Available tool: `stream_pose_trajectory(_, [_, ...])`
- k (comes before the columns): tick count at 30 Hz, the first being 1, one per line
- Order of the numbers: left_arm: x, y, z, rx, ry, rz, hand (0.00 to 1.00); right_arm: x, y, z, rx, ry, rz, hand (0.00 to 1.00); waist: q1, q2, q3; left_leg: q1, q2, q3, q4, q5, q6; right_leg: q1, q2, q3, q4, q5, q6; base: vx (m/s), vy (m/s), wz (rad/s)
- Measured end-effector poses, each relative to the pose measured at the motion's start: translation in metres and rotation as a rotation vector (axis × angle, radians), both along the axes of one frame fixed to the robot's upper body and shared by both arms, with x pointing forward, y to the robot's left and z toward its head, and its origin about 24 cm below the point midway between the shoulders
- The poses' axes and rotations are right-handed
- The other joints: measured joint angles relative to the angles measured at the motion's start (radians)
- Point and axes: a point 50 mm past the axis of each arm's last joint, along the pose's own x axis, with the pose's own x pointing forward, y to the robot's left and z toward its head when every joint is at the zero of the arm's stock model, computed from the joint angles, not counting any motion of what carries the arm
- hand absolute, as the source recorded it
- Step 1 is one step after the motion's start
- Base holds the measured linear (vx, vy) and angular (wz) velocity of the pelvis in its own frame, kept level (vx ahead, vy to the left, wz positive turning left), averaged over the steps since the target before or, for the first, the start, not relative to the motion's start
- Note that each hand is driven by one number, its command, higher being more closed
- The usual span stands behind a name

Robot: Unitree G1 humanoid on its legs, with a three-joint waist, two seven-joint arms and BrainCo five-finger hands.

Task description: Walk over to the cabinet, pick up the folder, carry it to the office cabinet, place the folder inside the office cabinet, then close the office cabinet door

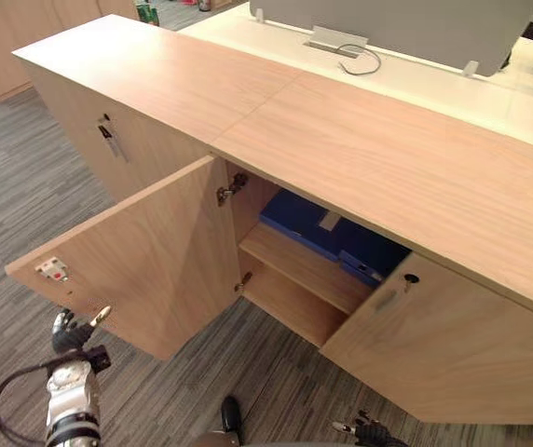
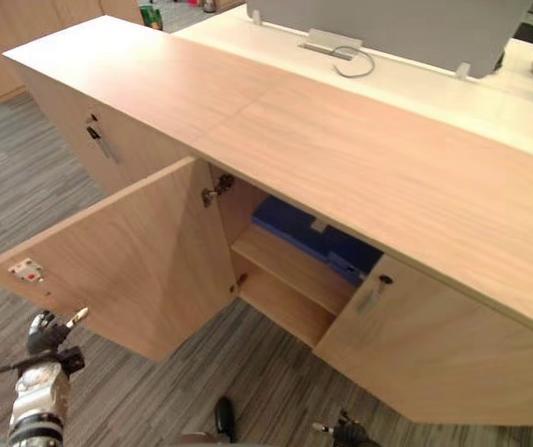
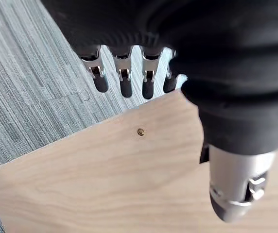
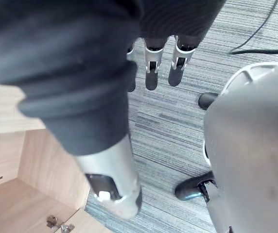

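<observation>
We see the blue folder (image 1: 327,237) inside the cabinet (image 1: 388,158), its door (image 1: 145,261) open, while our left hand (image 1: 73,331) and right hand (image 4: 151,65) hang loose and empty.

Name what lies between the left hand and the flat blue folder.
The open light-wood cabinet door, in the left eye view: its panel spans from the left hand towards the blue folder.

Blue folder (image 1: 306,229), light woodgrain office cabinet (image 1: 388,158), grey striped carpet (image 1: 15,186).

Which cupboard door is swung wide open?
The middle door, swung far out beside the left hand, baring the blue folder. The door on its left is shut.
</observation>
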Motion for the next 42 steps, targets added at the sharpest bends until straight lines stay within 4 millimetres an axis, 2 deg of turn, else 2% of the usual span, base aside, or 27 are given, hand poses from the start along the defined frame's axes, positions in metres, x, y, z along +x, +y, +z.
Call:
stream_pose_trajectory(5, [0.006, -0.005, 0.001, 0.037, 0.032, -0.076, 0.0, -0.012, -0.006, -0.001, -0.01, 0.025, -0.023, 0.0, 0.014, -0.002, 0.0, -0.003, -0.01, 0.003, 0.0, -0.002, 0.003, 0.0, -0.006, 0.001, -0.005, -0.004, -0.004, 0.01, 0.004, 0.04])
stream_pose_trajectory(11, [0.01, -0.002, 0.002, 0.1, 0.102, -0.15, 0.0, -0.008, -0.005, -0.001, -0.007, 0.018, -0.02, 0.0, 0.024, -0.005, -0.001, 0.001, -0.024, 0.002, 0.001, 0.002, 0.007, 0.001, -0.02, 0.002, 0.01, -0.001, 0.0, 0.05, 0.015, 0.05])
stream_pose_trajectory(15, [0.013, 0.0, 0.003, 0.131, 0.138, -0.183, 0.0, 0.001, -0.004, 0.001, -0.003, -0.003, -0.013, 0.0, 0.026, -0.01, -0.006, 0.004, -0.023, 0.001, 0.001, 0.003, 0.007, -0.002, -0.024, 0.002, 0.026, -0.001, 0.0, 0.02, 0.006, 0.01])
stream_pose_trajectory(19, [0.018, -0.014, 0.002, 0.187, 0.182, -0.294, 0.0, -0.003, -0.004, 0.0, -0.002, 0.006, -0.017, 0.0, 0.051, -0.01, -0.009, 0.003, -0.023, -0.008, 0.001, 0.01, 0.005, -0.002, -0.027, -0.002, 0.033, 0.0, 0.0, -0.02, 0.007, 0.06])
stream_pose_trajectory(21, [0.015, -0.025, 0.001, 0.227, 0.197, -0.369, 0.0, -0.006, -0.005, -0.001, -0.002, 0.013, -0.02, 0.0, 0.054, -0.009, -0.009, -0.001, -0.025, -0.023, 0.001, 0.015, 0.005, -0.002, -0.03, -0.016, 0.046, 0.0, 0.001, -0.04, 0.021, 0.25])
stream_pose_trajectory(25, [0.016, -0.063, -0.003, 0.308, 0.212, -0.583, 0.0, -0.012, -0.009, -0.001, -0.007, 0.026, -0.055, 0.0, 0.059, 0.008, -0.016, -0.043, -0.04, -0.063, 0.001, 0.025, -0.002, -0.027, -0.044, -0.035, 0.075, -0.004, 0.015, -0.09, 0.077, 0.49])
stream_pose_trajectory(27, [0.019, -0.094, -0.006, 0.32, 0.199, -0.729, 0.0, -0.014, -0.008, -0.002, -0.007, 0.035, -0.056, 0.0, 0.059, 0.015, -0.018, -0.071, -0.054, -0.058, 0.001, 0.032, 0.002, -0.034, -0.057, -0.045, 0.082, -0.017, 0.05, -0.12, 0.094, 0.7])
stream_pose_trajectory(28, [0.018, -0.104, -0.008, 0.323, 0.201, -0.777, 0.0, -0.013, -0.009, -0.002, -0.009, 0.034, -0.056, 0.0, 0.059, 0.017, -0.018, -0.077, -0.059, -0.058, 0.001, 0.033, 0.001, -0.037, -0.062, -0.046, 0.088, -0.023, 0.062, -0.15, 0.103, 0.64])
stream_pose_trajectory(29, [0.014, -0.135, -0.011, 0.323, 0.199, -0.981, 0.0, -0.008, -0.01, -0.001, -0.013, 0.022, -0.052, 0.0, 0.06, 0.028, -0.022, -0.093, -0.065, -0.059, 0.001, 0.033, 0.0, -0.057, -0.07, -0.049, 0.108, -0.032, 0.077, -0.16, 0.116, 0.38])
stream_pose_trajectory(30, [0.006, -0.191, -0.009, 0.282, 0.122, -1.262, 0.0, 0.005, -0.009, 0.002, -0.016, -0.008, -0.034, 0.0, 0.046, 0.026, -0.029, -0.116, -0.076, -0.052, 0.005, -0.005, -0.044, -0.084, -0.084, -0.045, 0.107, -0.033, 0.079, -0.17, 0.133, 0.23])
stream_pose_trajectory(31, [0.002, -0.22, -0.006, 0.242, 0.062, -1.381, 0.0, 0.01, -0.005, 0.002, -0.009, -0.019, -0.022, 0.0, 0.035, 0.003, -0.031, -0.135, -0.086, -0.035, 0.037, -0.001, 0.004, -0.106, -0.107, -0.04, 0.11, -0.032, 0.077, -0.1, 0.137, -0.34])
stream_pose_trajectory(32, [-0.01, -0.278, 0.004, 0.14, -0.071, -1.583, 0.0, 0.018, -0.006, 0.004, -0.018, -0.041, 0.002, 0.0, 0.033, 0.027, -0.047, -0.105, -0.055, -0.033, 0.052, 0.011, 0.016, -0.116, -0.104, -0.028, 0.106, -0.024, 0.066, 0.03, 0.13, -0.64])
stream_pose_trajectory(33, [-0.014, -0.319, 0.024, 0.074, -0.215, -1.715, 0.0, 0.025, 0.0, 0.005, -0.013, -0.052, 0.038, 0.0, 0.009, 0.027, -0.055, -0.088, -0.059, -0.011, 0.003, 0.032, 0.041, -0.121, -0.1, -0.015, 0.09, -0.009, 0.055, 0.04, 0.129, -0.85])
stream_pose_trajectory(34, [-0.012, -0.336, 0.039, 0.052, -0.31, -1.766, 0.0, 0.028, 0.005, 0.005, -0.005, -0.055, 0.056, 0.0, -0.003, 0.022, -0.058, -0.086, -0.056, 0.002, 0.003, 0.033, 0.038, -0.121, -0.093, -0.011, 0.073, 0.0, 0.041, 0.03, 0.095, -0.61])
stream_pose_trajectory(36, [0.001, -0.345, 0.063, 0.055, -0.429, -1.791, 0.0, 0.022, 0.006, 0.003, -0.003, -0.04, 0.053, 0.0, -0.007, 0.024, -0.071, -0.084, -0.048, 0.022, 0.003, 0.034, 0.037, -0.116, -0.084, -0.01, 0.037, 0.008, 0.032, -0.05, 0.061, -0.45])
stream_pose_trajectory(38, [0.011, -0.344, 0.074, 0.061, -0.47, -1.793, 0.0, 0.014, 0.005, 0.001, -0.013, -0.016, 0.058, 0.0, -0.008, 0.031, -0.074, -0.084, -0.047, 0.022, 0.002, 0.029, 0.042, -0.106, -0.076, -0.012, 0.019, 0.01, 0.029, -0.05, 0.018, -0.05])
stream_pose_trajectory(42, [0.0, -0.344, 0.064, -0.029, -0.421, -1.832, 0.0, 0.015, 0.01, 0.001, -0.014, -0.01, 0.123, 0.0, -0.008, 0.034, -0.076, -0.079, -0.049, 0.016, 0.002, 0.028, 0.042, -0.094, -0.072, -0.014, 0.017, 0.012, 0.028, -0.03, -0.033, 0.15])
